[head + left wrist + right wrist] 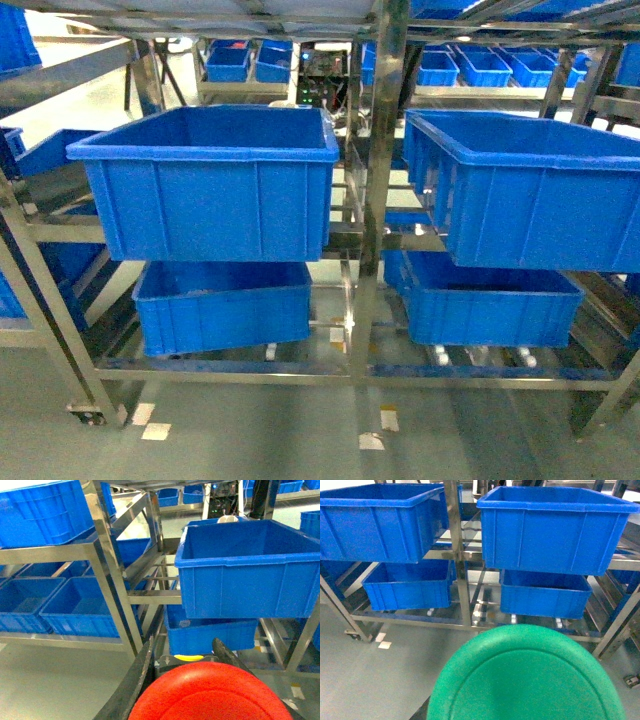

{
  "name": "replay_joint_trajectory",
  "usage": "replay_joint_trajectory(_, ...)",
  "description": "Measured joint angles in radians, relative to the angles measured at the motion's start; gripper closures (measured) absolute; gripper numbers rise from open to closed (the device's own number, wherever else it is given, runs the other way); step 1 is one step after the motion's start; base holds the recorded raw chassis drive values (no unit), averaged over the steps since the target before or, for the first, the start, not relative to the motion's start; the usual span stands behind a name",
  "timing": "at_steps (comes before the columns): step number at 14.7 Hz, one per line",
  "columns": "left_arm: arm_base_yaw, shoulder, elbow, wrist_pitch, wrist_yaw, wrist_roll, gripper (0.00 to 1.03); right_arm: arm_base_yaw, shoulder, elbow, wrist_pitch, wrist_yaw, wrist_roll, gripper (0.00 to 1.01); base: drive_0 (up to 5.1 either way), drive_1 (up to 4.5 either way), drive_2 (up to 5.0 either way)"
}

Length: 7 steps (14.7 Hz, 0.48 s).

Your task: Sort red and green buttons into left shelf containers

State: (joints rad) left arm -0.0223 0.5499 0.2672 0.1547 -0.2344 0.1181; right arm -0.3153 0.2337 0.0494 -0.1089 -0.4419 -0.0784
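Note:
The red button (210, 695) fills the bottom of the left wrist view, its domed cap facing the camera. My left gripper (184, 649) is shut on its body, with a dark finger (140, 675) on each side. The green button (525, 680) fills the bottom of the right wrist view, held close to the camera. It hides the right gripper except for a dark sliver of one finger (417, 712). The left shelf containers are an upper blue bin (210, 200) and a lower blue bin (225, 310), both some way ahead. Neither gripper shows in the head view.
A steel upright (385, 180) divides the rack. To its right are an upper blue bin (530, 200) and a lower one (490, 305). More blue bins (75, 605) stand on a neighbouring rack. Grey floor (250, 430) lies in front.

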Motion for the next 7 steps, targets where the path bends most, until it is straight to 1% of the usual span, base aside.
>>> replay_joint_trajectory(2, -0.003, 0.0, 0.0, 0.003, 0.008, 0.0, 0.76, 0.0, 0.0, 0.0, 0.0, 0.003, 0.0, 0.75, 0.0, 0.0, 0.0)
replay_joint_trajectory(7, -0.002, -0.001, 0.0, 0.003, 0.007, 0.0, 0.76, 0.0, 0.0, 0.0, 0.0, 0.005, 0.0, 0.75, 0.1, 4.19, -4.1)
